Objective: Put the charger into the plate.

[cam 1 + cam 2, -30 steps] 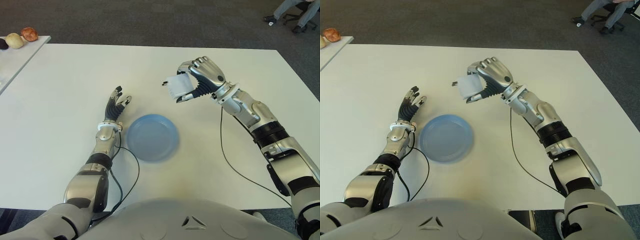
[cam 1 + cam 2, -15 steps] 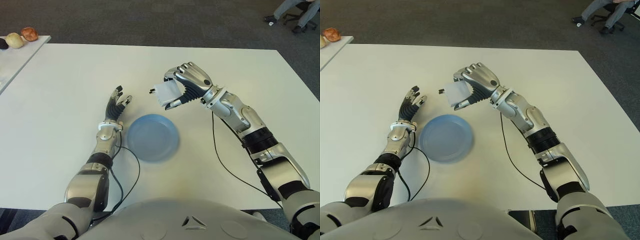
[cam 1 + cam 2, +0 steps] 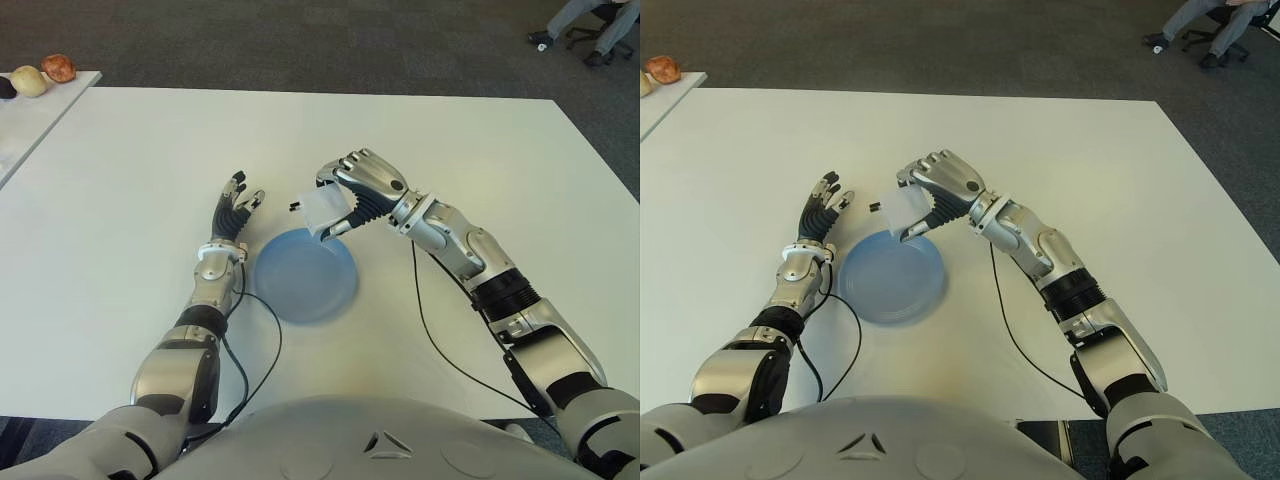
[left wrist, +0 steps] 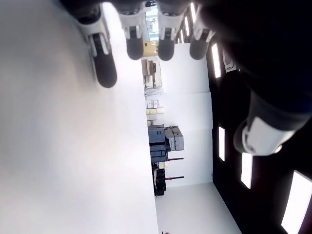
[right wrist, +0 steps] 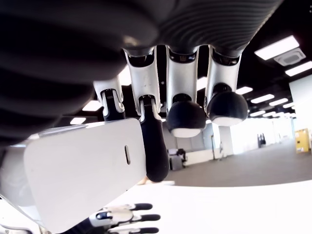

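1. Right hand (image 3: 358, 185), frame centre, fingers clamped around the white charger (image 3: 322, 210), held in the air above the far rim of the blue plate (image 3: 305, 276).
2. Risk: releasing here could land the charger on the rim, from which it might tip onto the table (image 3: 130, 150).
3. Left hand (image 3: 235, 212), fingers spread and holding nothing, just left of the plate; path clear. Fruit (image 3: 45, 74) at upper left.

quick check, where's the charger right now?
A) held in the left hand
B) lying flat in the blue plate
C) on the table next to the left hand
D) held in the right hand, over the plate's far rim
D: the right hand is closed around the white charger, holding it in the air at the far rim of the blue plate, while the left hand shows beside the plate, open and holding nothing.
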